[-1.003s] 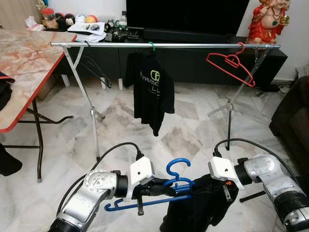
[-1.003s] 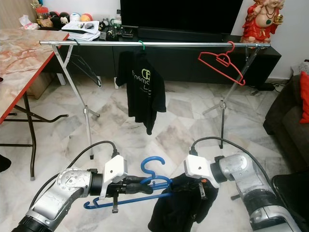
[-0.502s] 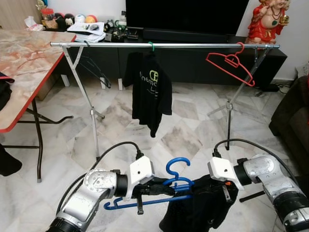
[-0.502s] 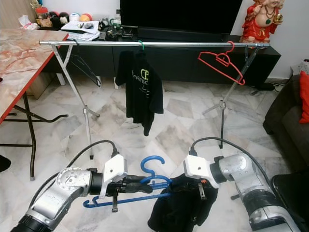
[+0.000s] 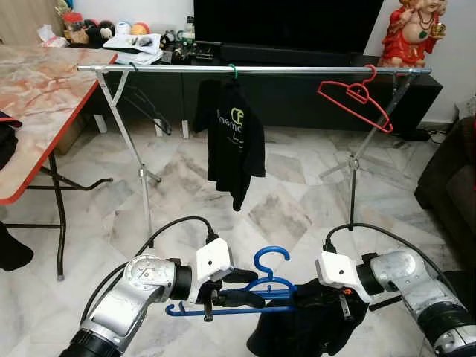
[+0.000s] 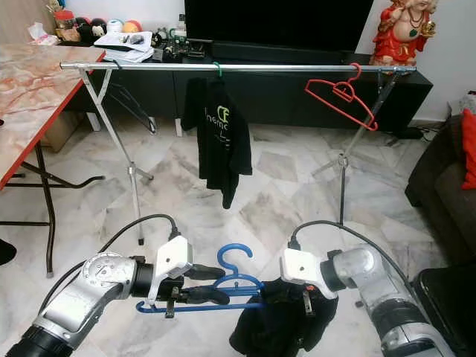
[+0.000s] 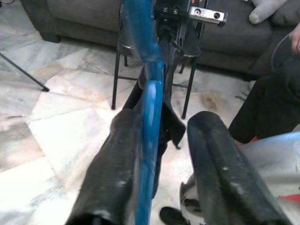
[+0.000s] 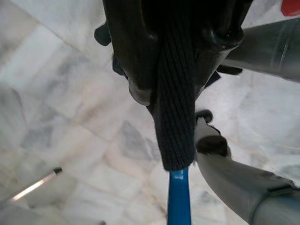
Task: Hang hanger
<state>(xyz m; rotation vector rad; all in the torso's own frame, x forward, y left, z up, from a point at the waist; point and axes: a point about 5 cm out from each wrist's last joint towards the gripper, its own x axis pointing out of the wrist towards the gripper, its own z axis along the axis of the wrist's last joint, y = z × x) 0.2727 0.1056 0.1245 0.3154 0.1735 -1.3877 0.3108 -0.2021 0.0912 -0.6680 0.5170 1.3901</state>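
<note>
1. Marble floor carries a metal rail with three hangers: one red, one dark, one holding a black shirt.
2. Left pincer is open around the blue hanger.
3. Right pincer pinches ribbed black cloth.

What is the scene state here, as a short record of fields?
left pincer: open around blue hanger, one finger each side of its bar
right pincer: shut on black garment at hanger's other end
rail: ahead, across the floor
on rail: black shirt, red hanger, dark hanger
blue hanger: low, not yet on rail
</note>
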